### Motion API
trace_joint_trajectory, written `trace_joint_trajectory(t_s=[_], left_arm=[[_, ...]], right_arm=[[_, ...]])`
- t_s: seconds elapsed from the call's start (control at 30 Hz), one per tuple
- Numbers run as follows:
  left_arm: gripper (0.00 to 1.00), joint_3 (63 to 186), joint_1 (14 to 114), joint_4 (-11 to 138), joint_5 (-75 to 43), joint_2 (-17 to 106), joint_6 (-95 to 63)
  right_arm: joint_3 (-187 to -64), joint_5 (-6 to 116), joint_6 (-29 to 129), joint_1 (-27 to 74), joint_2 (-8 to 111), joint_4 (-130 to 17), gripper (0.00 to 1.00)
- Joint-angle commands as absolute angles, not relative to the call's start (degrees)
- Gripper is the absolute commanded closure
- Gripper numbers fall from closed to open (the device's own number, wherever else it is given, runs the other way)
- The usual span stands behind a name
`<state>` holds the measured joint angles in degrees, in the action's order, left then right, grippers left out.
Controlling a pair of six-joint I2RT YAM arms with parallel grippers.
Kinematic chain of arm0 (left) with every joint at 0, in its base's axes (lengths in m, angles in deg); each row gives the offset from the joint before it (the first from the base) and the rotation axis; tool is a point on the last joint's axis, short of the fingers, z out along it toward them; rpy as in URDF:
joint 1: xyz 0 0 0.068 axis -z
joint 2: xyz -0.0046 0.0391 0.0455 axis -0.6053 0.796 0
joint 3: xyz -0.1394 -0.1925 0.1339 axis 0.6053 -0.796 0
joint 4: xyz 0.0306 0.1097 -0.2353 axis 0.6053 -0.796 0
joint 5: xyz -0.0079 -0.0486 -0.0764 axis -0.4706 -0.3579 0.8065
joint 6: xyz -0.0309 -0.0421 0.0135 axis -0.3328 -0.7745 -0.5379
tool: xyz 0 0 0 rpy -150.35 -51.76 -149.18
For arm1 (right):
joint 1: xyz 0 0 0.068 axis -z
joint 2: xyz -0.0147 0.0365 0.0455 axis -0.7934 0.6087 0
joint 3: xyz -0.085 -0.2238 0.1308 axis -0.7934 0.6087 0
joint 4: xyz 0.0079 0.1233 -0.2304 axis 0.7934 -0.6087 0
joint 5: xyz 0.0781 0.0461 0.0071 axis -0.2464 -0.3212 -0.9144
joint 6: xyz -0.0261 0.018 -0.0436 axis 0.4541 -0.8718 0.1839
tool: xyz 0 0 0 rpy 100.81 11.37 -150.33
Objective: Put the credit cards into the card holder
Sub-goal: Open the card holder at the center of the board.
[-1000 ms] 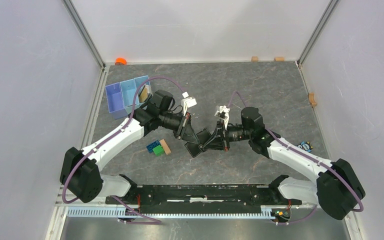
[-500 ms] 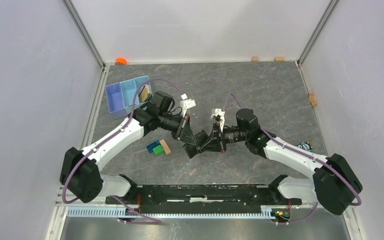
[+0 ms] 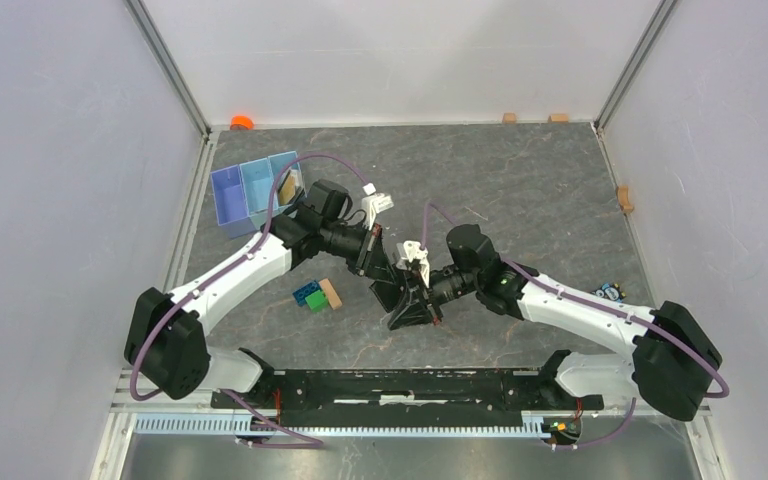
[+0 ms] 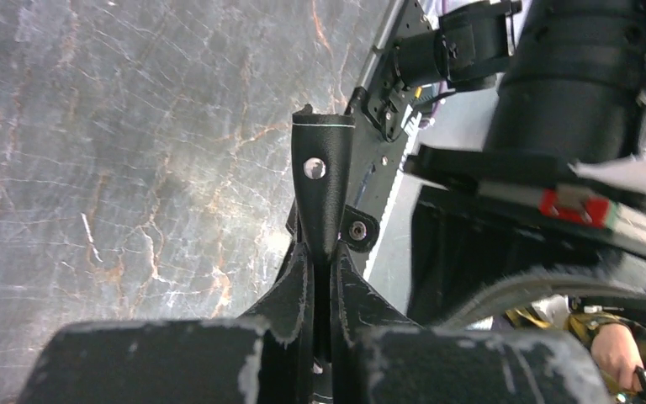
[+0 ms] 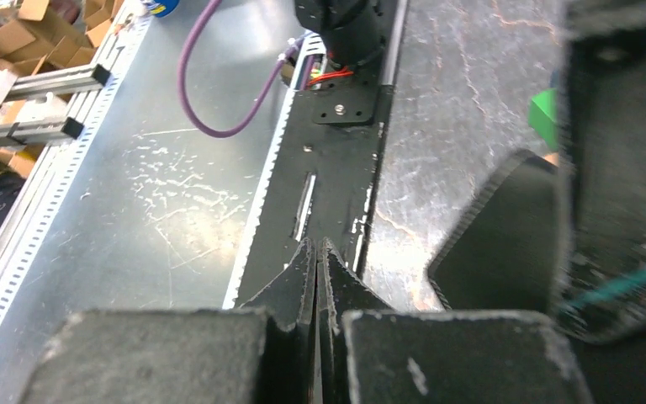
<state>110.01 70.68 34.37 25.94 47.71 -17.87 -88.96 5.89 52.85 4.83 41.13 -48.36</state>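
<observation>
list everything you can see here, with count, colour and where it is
wallet: one, black with a snap, centre, between the two arms
tray: one, light blue, three compartments, far left of the table
tan thing: one, in the tray's end compartment, too small to tell
toy bricks: two, blue and green, touching, left of centre
wooden block: one, tan, right beside the bricks
orange thing: one, far left corner
small tan blocks: three, along the back and right edges
small blue and black thing: one, by the right arm
table: one, dark grey, marbled
left arm: white and black, jaws shut on the wallet
right arm: white and black, jaws shut, next to the wallet
</observation>
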Motion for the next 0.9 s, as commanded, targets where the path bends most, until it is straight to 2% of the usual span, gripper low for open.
trace_joint_trajectory(t_s=[0.0, 0.1, 0.23, 0.33, 0.37, 0.53, 0.67, 0.7, 0.83, 0.87], left_arm=[[0.98, 112.66, 70.04, 38.30, 24.96, 47.99, -18.08], [0.98, 112.59, 70.04, 38.24, 24.76, 47.92, -18.16], [0.98, 112.44, 70.04, 37.54, 20.11, 47.83, -18.60], [0.98, 108.44, 70.12, 43.20, 8.97, 46.14, -28.02], [0.98, 105.90, 70.12, 46.78, 6.51, 45.13, -32.13], [0.98, 96.50, 74.82, 58.82, -4.31, 41.42, -41.77], [0.98, 88.99, 78.25, 70.74, -12.04, 40.20, -48.84], [0.97, 87.05, 78.90, 73.55, -13.30, 40.39, -51.22], [0.79, 84.67, 81.39, 77.25, -15.95, 42.73, -53.06], [0.70, 84.70, 81.46, 76.54, -16.00, 43.32, -52.58]], right_arm=[[-92.49, 4.06, 56.43, 3.39, 40.70, -51.73, 1.00], [-93.08, 5.37, 56.45, 3.37, 40.75, -52.54, 0.97], [-94.59, 12.51, 57.78, 3.33, 39.75, -55.61, 0.68], [-93.75, 31.12, 57.56, 3.74, 37.56, -57.95, 0.49], [-93.06, 35.20, 57.03, 4.34, 37.03, -57.84, 0.46], [-86.92, 46.23, 47.45, 7.82, 33.63, -51.23, 0.38], [-84.13, 65.49, 38.80, 8.04, 33.10, -54.35, 0.33], [-83.49, 66.92, 37.55, 8.03, 33.62, -54.93, 0.33], [-79.72, 64.01, 33.23, 8.04, 34.25, -52.16, 0.33], [-78.65, 63.24, 31.49, 8.03, 33.96, -50.44, 0.33]])
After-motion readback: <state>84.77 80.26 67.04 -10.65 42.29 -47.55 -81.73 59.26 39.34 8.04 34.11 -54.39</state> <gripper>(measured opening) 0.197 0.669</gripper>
